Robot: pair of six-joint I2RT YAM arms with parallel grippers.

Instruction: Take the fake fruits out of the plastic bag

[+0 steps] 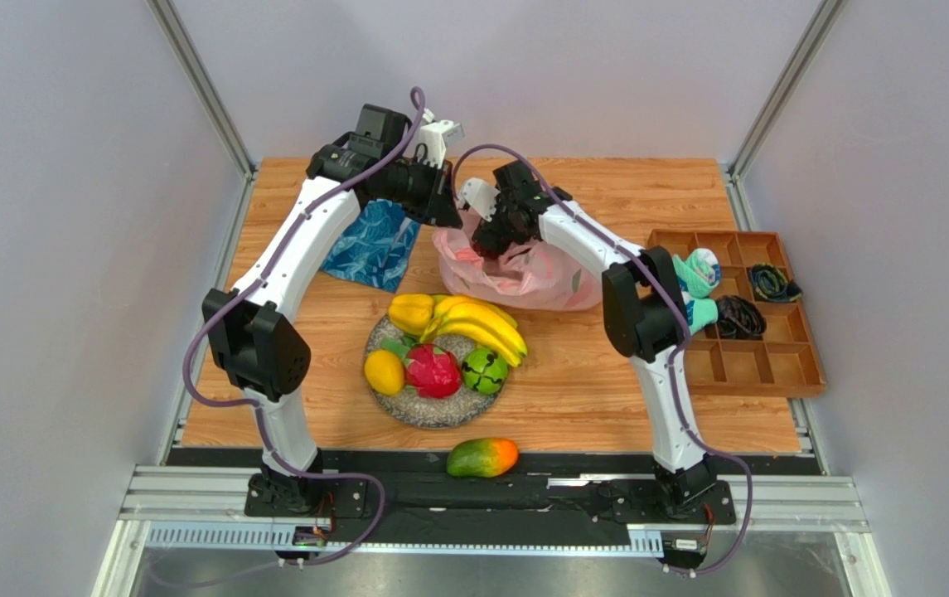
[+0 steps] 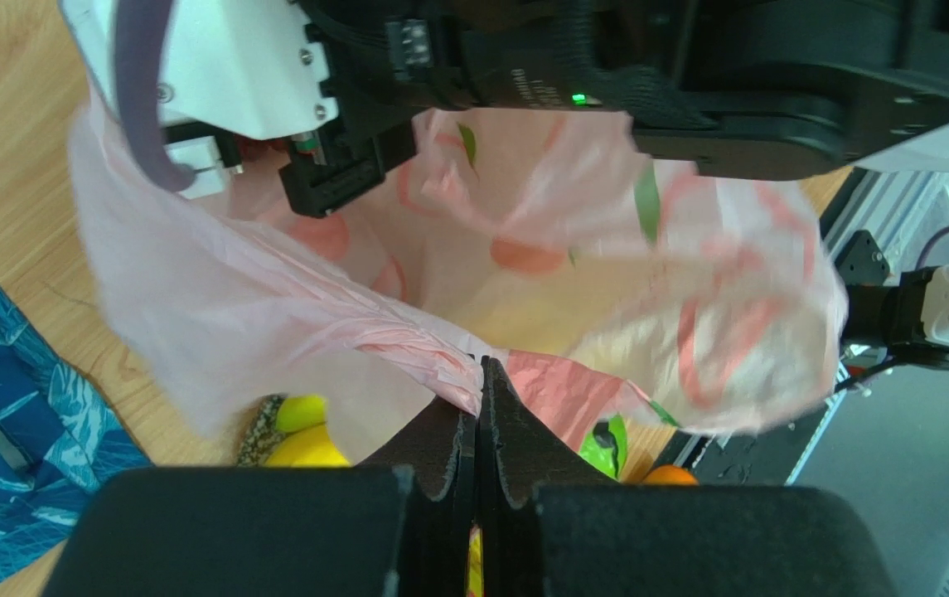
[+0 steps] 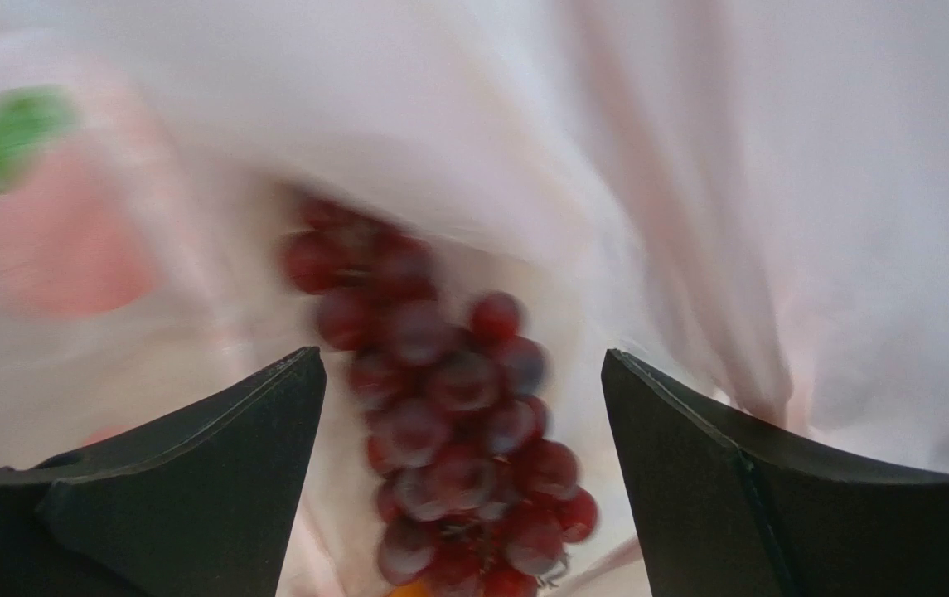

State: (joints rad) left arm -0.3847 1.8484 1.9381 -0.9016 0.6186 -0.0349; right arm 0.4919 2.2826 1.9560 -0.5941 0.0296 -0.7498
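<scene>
We find the left hand (image 2: 479,396) pinched shut on a fold of the bag (image 2: 317,311), holding its mouth up. The right hand (image 3: 461,373) is inside the bag with its fingers spread wide; the grapes (image 3: 442,423) lie between them, not yet gripped. The bag sits at the back of the worktop (image 1: 591,398), behind the plate (image 1: 407,404).

Risks, as we judge them:
- Film caught with the grapes on closing, so the bag drags out too.
- A bunch held by only a few berries may slip.
- Thin film may tear or slide from the left pinch.
</scene>
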